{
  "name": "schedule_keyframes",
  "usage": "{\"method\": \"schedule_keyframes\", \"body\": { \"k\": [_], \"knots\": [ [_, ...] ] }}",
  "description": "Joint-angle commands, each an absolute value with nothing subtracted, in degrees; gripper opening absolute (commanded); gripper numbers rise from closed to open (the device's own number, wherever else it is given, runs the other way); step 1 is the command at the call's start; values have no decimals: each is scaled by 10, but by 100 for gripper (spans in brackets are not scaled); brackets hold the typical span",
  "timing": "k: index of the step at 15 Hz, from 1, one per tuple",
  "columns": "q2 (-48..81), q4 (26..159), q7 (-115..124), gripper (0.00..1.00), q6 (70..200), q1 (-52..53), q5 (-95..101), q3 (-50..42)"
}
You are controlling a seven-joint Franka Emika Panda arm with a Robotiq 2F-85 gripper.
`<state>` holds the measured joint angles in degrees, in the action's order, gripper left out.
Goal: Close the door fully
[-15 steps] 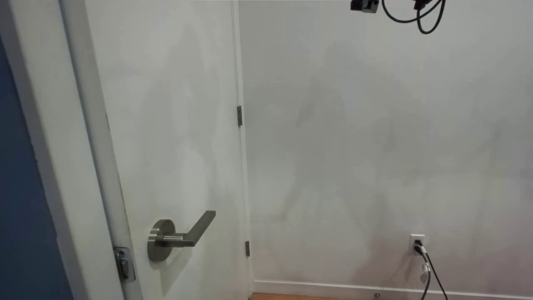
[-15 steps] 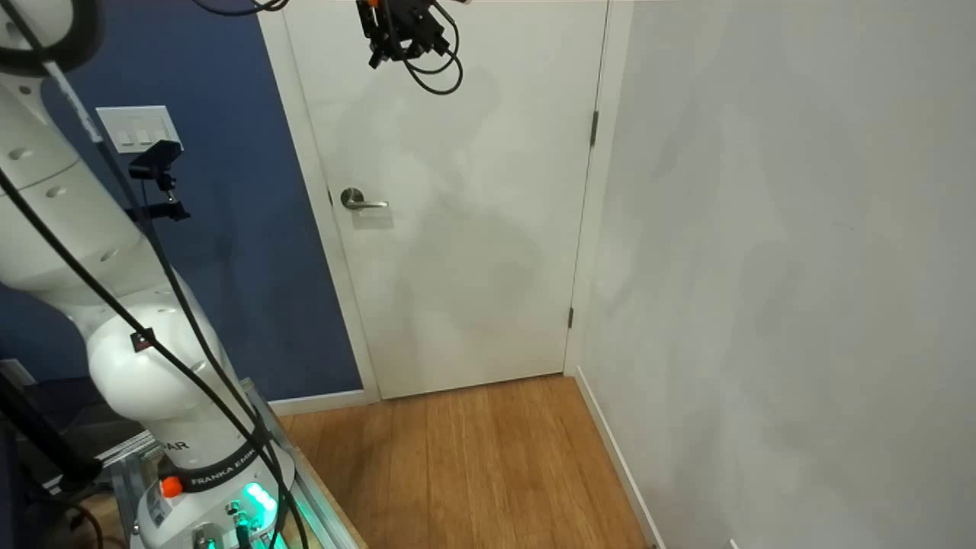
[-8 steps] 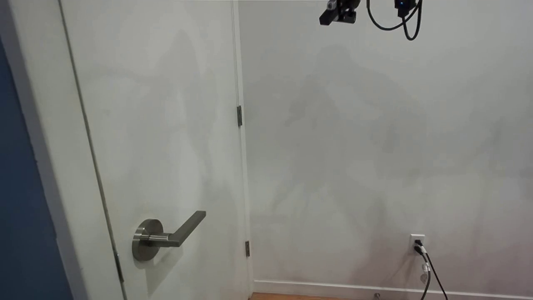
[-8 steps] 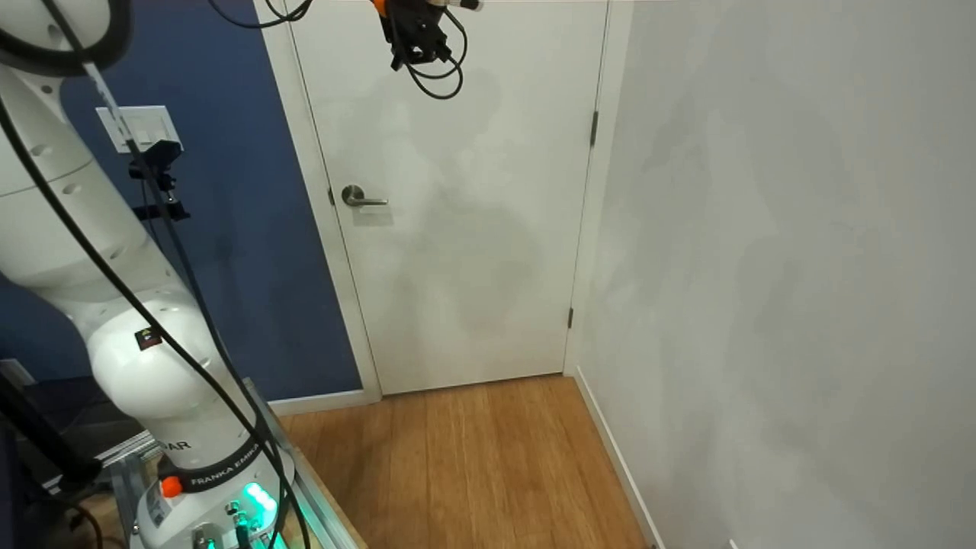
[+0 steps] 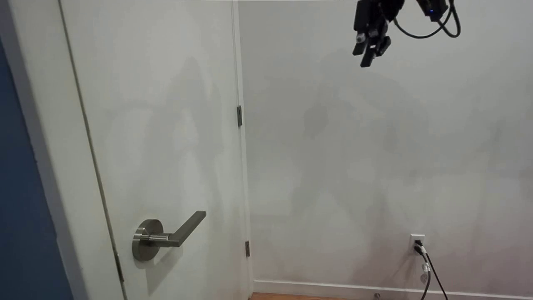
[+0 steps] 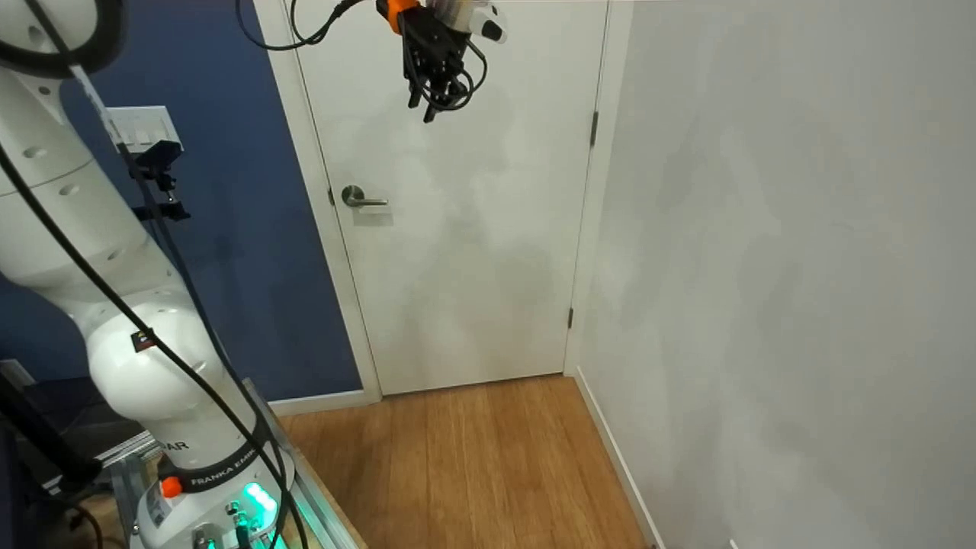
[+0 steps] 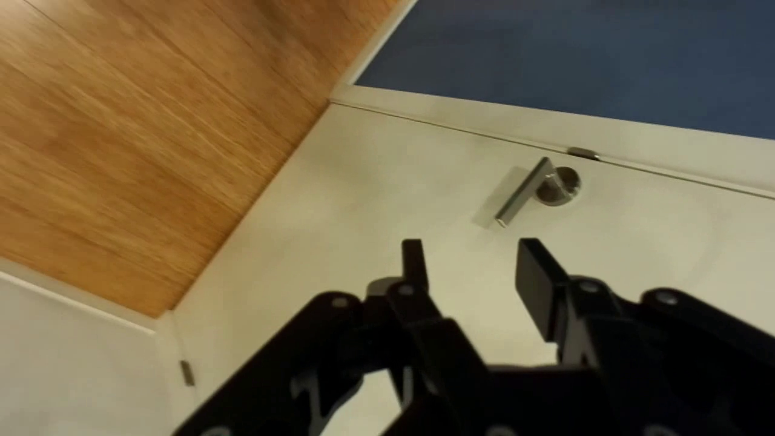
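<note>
Door (image 6: 473, 244): tall, plain and white, standing in its narrow white frame (image 6: 329, 229) at the corner of the room, next to the pale wall (image 5: 374, 146); a thin dark seam runs down the latch side, and the panel looks flush with the frame.
Lever handle (image 5: 183, 230): brushed silver on a round plate, near the latch edge, its lever pointing toward the hinge side.
Latch metal (image 7: 583, 153): small dark piece on the seam, just beside the handle.
Hinges (image 5: 239, 116): two in view, along the edge nearest the pale wall.
Gripper (image 7: 471, 248): black fingers (image 7: 539, 284) parted by a clear gap, white door showing through; it hangs high, tips downward, apart from the door and well apart from the handle.
Arm (image 6: 137, 381): white, in front of the blue wall (image 6: 252, 267), a green light (image 6: 261, 497) glowing at its base.
Floor (image 6: 473, 465): wooden boards reaching the door's bottom edge.
Outlet (image 5: 417, 237): low on the pale wall, holding dark plugs (image 5: 418, 250).
</note>
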<state>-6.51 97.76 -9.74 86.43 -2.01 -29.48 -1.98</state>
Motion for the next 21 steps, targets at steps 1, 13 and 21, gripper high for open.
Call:
{"method": "schedule_keyframes", "body": {
  "k": [1, 13, 21],
  "knots": [
    [-140, 1047, -65, 74, 835, -47, -201, -46],
    [-241, 1154, 32, 100, 720, -88, -14, -68],
    [-253, 1168, 40, 100, 707, -90, -10, -68]
  ]
}}
